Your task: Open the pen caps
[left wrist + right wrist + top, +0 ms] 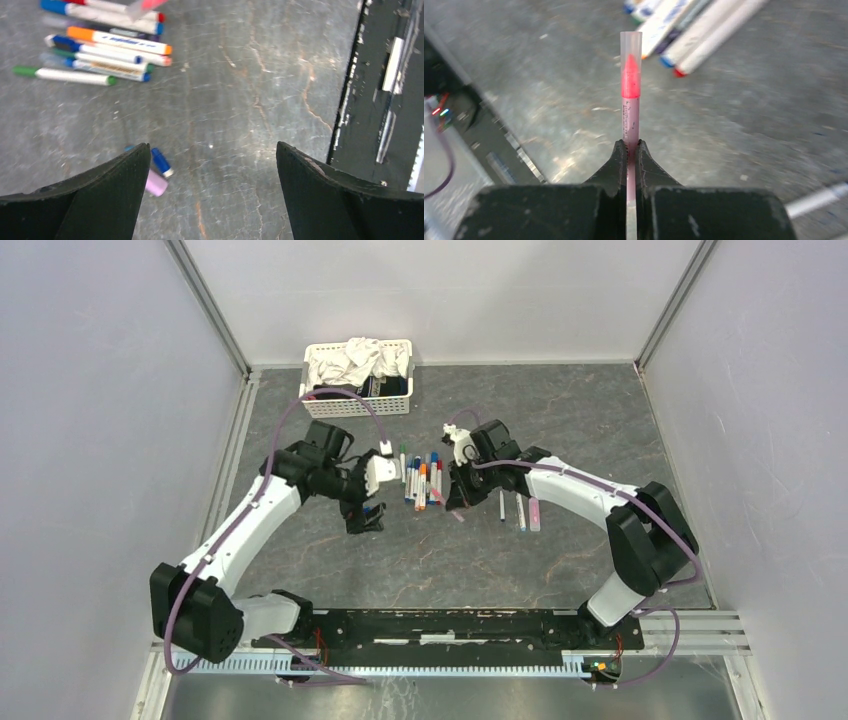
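Observation:
My right gripper (631, 145) is shut on a thin pink pen (630, 117) and holds it above the table. A clear cap (631, 42) sits over the pen's bright pink tip. My left gripper (212, 147) is open and empty, well above the table. A loose blue cap (161, 162) and a lilac cap (156, 184) lie just beside its left finger (107, 195). Several capped pens (107, 47) (422, 480) lie in a cluster between the two grippers. In the top view the left gripper (365, 517) is left of the cluster and the right gripper (453, 500) is just right of it.
Three more pens (520, 512), one of them wider and lilac-pink (534, 514), lie right of the right gripper. A white basket (357, 405) of cloths stands at the back. The black base rail (450, 625) runs along the near edge.

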